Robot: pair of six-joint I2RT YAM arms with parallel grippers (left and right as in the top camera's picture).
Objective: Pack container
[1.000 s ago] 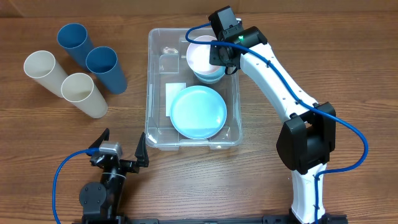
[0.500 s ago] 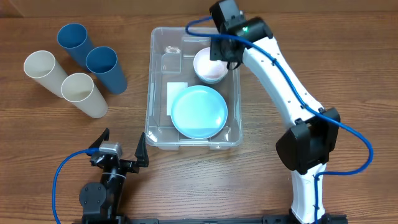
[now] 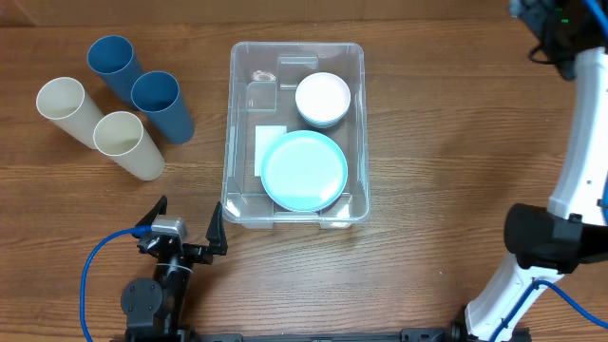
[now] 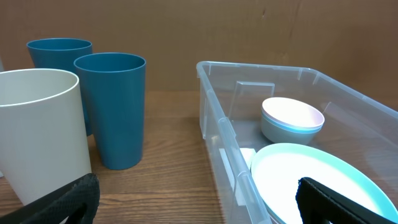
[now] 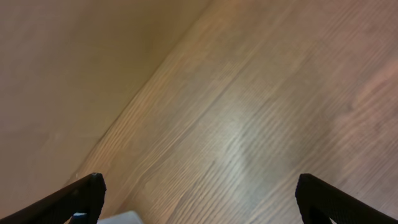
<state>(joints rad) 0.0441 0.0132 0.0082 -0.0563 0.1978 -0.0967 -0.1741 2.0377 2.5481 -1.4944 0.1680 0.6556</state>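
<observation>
The clear container (image 3: pixel 231 142) stands mid-table with a white label (image 3: pixel 268 149) on its bottom. Inside lie a light teal plate (image 3: pixel 304 171) at the front and a white bowl stacked on a teal one (image 3: pixel 323 99) at the far right. My left gripper (image 3: pixel 185 233) rests open near the table's front, just left of the container's front corner. Its wrist view shows the container wall (image 4: pixel 214 115), the plate (image 4: pixel 311 177) and the bowls (image 4: pixel 292 118) past the open left gripper (image 4: pixel 198 193). My right gripper (image 5: pixel 199 186) is open and empty over bare wood. The right arm's wrist (image 3: pixel 551 21) is at the far right corner.
Two blue cups (image 3: pixel 114 65) (image 3: pixel 160 103) and two cream cups (image 3: pixel 68 109) (image 3: pixel 128 142) stand at the far left. The left wrist view shows a blue cup (image 4: pixel 112 109) and a cream cup (image 4: pixel 37 130) close by. The right arm's white links (image 3: pixel 579 171) run down the right edge.
My right gripper has opened, leaving the bowls in the container's far right part. It has swung away to the far right corner. The left arm has not moved.
</observation>
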